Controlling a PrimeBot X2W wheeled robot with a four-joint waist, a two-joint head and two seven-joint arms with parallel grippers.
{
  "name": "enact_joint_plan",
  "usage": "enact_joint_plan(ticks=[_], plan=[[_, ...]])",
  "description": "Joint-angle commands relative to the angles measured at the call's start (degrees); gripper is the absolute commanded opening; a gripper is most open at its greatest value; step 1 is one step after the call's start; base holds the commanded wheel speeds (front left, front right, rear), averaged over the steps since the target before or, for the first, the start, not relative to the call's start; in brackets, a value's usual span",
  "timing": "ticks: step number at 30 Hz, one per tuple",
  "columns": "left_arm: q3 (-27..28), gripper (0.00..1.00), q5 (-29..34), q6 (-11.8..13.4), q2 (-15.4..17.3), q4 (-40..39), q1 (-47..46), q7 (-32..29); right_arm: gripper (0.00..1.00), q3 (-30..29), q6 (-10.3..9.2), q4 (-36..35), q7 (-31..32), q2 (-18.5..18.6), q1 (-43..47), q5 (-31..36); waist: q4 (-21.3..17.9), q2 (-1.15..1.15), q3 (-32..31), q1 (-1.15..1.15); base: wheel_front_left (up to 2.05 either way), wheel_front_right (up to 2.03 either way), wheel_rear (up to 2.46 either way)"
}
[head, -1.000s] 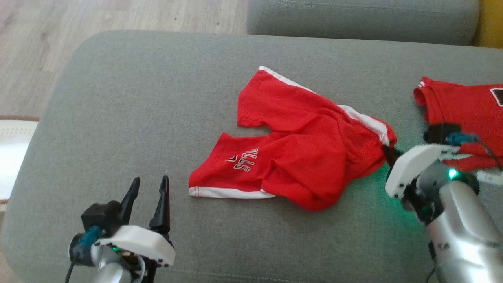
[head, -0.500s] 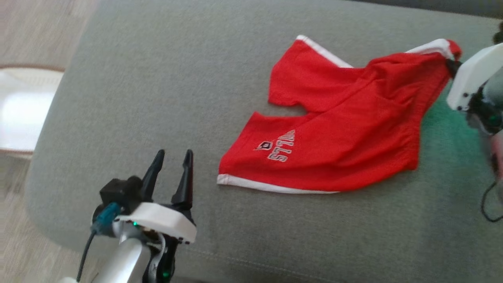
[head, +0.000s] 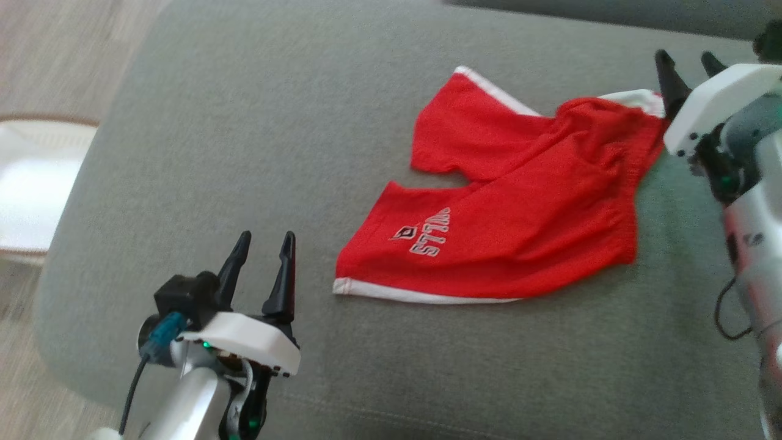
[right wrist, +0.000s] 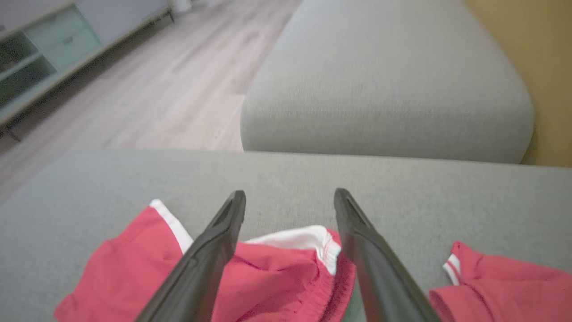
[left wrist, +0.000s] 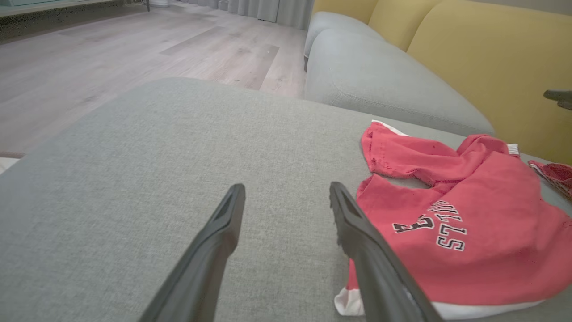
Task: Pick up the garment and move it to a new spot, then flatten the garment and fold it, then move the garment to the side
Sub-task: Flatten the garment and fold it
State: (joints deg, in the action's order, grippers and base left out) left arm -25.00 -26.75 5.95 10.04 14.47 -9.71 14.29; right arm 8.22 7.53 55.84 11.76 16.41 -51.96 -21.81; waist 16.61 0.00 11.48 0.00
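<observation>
Head view: the red shorts (head: 519,201) lie spread on the grey cushion (head: 244,122), toward 2 o'clock from the picture's middle. The two legs point to 9 and 10 o'clock, and the red waistband (head: 632,101) lies at the right end. The left gripper (head: 266,235) sits at 7 o'clock with its fingers parted and empty. The nearer leg's hem is at its 3 o'clock, near but apart. The right gripper (head: 683,56) is at the 2 o'clock edge, released, its spread fingers just beside the waistband corner.

Left wrist view: the left gripper (left wrist: 286,187) hovers splayed over bare cushion, with the shorts (left wrist: 460,223) at 4 o'clock. A dark tip (left wrist: 558,96) at 3 o'clock may be the other arm's finger; too little shows.

Right wrist view: the right gripper (right wrist: 289,193) has its fingers wide apart and grips nothing. The waistband (right wrist: 299,237) lies on the cushion between and below them. A second red garment (right wrist: 500,281) lies at 4 o'clock.
</observation>
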Motion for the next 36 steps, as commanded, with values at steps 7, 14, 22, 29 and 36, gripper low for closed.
enact_joint_plan(ticks=[7, 14, 22, 29, 36], plan=[[3.8, 1.00, 0.9, 0.3, 1.7, -2.9, 1.8, 0.7, 1.00, 6.2, -0.04, -11.9, -12.9, -0.1, 12.1, -6.9, -7.5, 0.00, -8.0, 0.00, 0.00, 0.00, 0.00], [5.3, 1.00, 0.8, 0.6, 1.6, -4.7, 5.3, 0.7, 1.00, 8.4, -0.04, -22.4, -20.5, 2.7, 28.1, -9.6, -10.8, 0.00, -11.1, 0.00, 0.00, 0.00, 0.00], [6.9, 1.00, 1.5, 0.4, 1.3, -6.3, 7.5, 0.7, 1.00, 9.3, -0.04, -28.4, -19.2, 1.4, 36.7, -7.7, -11.5, 0.00, -12.0, 0.00, 0.00, 0.00, 0.00], [6.7, 1.00, 2.1, -0.5, 1.4, -6.2, 6.6, 0.7, 1.00, 15.7, -0.04, -24.7, -9.8, 1.5, 33.7, -7.1, -8.5, 0.00, -10.4, 0.00, 0.00, 0.00, 0.00], [6.9, 1.00, 2.2, -0.6, 1.5, -5.5, 5.6, 0.7, 1.00, 20.2, -0.04, -16.8, -5.5, 2.8, 29.0, -8.2, -5.1, 0.00, -8.5, 0.00, 0.00, 0.00, 0.00]])
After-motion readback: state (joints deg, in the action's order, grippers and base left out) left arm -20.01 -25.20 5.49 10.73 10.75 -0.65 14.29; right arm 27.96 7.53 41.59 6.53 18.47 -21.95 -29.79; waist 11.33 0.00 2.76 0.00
